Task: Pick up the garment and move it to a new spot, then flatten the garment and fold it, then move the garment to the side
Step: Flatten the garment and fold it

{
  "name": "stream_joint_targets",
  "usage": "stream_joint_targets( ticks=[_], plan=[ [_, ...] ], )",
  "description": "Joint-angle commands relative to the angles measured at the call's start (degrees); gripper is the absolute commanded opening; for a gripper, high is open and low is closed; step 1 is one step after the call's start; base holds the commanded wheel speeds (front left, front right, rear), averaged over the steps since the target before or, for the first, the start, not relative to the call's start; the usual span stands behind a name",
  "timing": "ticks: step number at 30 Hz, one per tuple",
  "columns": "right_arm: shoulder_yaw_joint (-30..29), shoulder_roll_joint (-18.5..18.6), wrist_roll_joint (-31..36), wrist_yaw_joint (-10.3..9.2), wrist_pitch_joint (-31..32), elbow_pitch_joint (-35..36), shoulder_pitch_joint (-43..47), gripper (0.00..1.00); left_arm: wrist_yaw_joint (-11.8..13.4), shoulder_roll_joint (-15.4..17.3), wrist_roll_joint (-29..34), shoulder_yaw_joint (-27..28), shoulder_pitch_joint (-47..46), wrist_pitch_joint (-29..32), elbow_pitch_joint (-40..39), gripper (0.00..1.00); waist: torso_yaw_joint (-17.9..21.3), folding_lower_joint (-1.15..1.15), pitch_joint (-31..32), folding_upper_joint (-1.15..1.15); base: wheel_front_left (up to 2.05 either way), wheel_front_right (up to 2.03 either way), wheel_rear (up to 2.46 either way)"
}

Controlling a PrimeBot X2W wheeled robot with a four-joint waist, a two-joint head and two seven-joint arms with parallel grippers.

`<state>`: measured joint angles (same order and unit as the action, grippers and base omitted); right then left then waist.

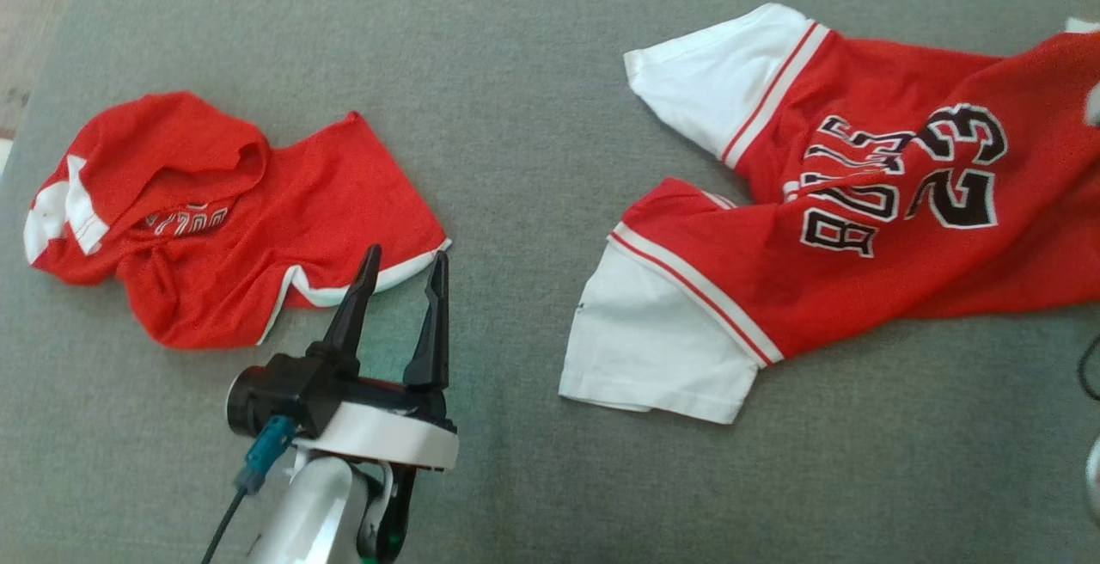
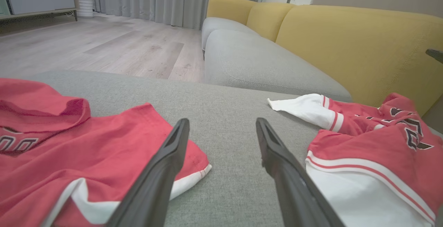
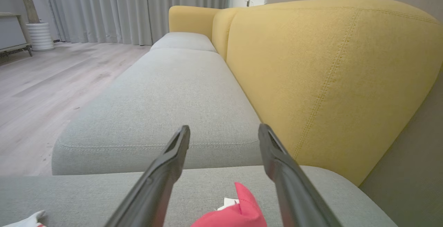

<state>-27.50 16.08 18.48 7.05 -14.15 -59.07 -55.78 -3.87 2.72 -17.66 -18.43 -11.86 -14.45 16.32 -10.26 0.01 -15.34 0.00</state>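
Head view: jersey (image 1: 859, 289) lies right of the open-fingered left pincer (image 1: 406, 254).

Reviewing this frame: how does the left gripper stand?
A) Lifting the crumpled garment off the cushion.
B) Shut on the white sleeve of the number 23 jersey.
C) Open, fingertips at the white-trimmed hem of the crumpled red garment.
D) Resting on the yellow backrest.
C: the left gripper is open with nothing between its fingers, tips at the hem of the crumpled red garment; the number 23 jersey lies apart to the right.
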Motion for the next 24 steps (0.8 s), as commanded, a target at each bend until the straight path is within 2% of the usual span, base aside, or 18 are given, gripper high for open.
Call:
stream_joint_targets(
  ticks=[1,3,8,9,13,14,18,24],
  plan=[
    [1.67,-1.16,0.46,0.44,-0.64,1.91,-0.54,1.0,0.47,0.16,-0.06,2.03,-1.17,-0.55,-1.61,1.0,0.75,-0.01,0.99,0.0,0.0,0.0,0.0],
    [3.16,-2.67,-0.19,0.44,-0.78,2.87,0.75,1.0,0.58,0.16,0.11,2.42,-0.89,-0.55,-1.62,1.0,1.5,-0.01,1.82,0.0,0.0,0.0,0.0],
    [11.02,-7.03,-7.51,0.44,-0.83,14.51,8.07,1.0,0.62,0.16,0.71,3.42,-0.07,-0.55,-1.91,1.0,3.66,-0.01,3.88,0.0,0.0,0.0,0.0],
    [11.02,-7.03,-7.51,0.44,-0.83,14.51,8.07,1.0,0.62,0.16,0.71,3.42,-0.07,-0.55,-1.91,1.0,3.66,-0.01,3.88,0.0,0.0,0.0,0.0],
    [16.97,-8.56,-14.4,0.44,-0.84,24.02,17.34,1.0,0.64,0.16,1.09,4.05,0.91,-0.55,-2.2,1.0,5.32,-0.01,5.88,0.0,0.0,0.0,0.0],
    [19.04,-9.24,-16.97,0.44,-0.84,28.03,22.31,1.0,0.61,0.16,1.34,4.28,1.6,-0.55,-2.24,1.0,6.14,-0.01,7.06,0.0,0.0,0.0,0.0],
    [21.45,-10.99,-20.5,0.44,-0.84,34.22,32.11,1.0,0.57,0.16,1.55,4.77,3.29,-0.55,-2.25,1.0,7.6,-0.01,9.33,0.0,0.0,0.0,0.0],
    [24.0,-12.94,-22.31,0.44,-0.85,40.32,44.9,1.0,0.66,0.16,1.17,5.09,5.45,-0.55,-2.62,1.0,9.22,-0.01,11.69,0.0,0.0,0.0,0.0]
  ],
)
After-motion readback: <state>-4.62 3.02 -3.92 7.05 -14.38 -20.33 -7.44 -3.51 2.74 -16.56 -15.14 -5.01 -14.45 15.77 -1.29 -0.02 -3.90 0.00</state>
